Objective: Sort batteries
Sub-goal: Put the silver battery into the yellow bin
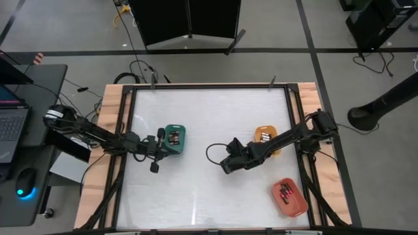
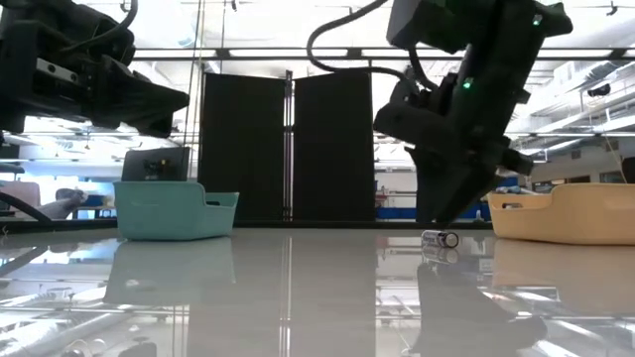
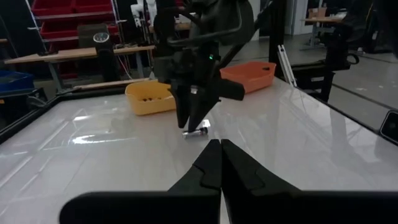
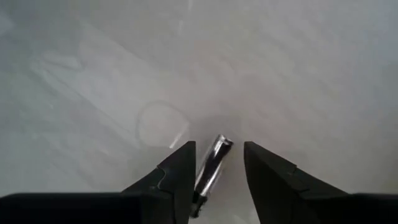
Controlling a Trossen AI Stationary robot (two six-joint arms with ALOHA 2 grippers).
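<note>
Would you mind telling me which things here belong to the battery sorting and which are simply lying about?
Part of the job:
- loose battery on the table, between the open fingers of the right gripper
- green tray, yellow tray and red tray, each holding batteries
- left gripper, shut, waiting beside the green tray

Just lying about:
- laptop and mouse on the side desk

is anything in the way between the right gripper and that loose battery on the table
Nothing visible. The right gripper hangs over the battery, fingers open on either side of it, with only bare table around. The left gripper waits shut, well apart.
</note>
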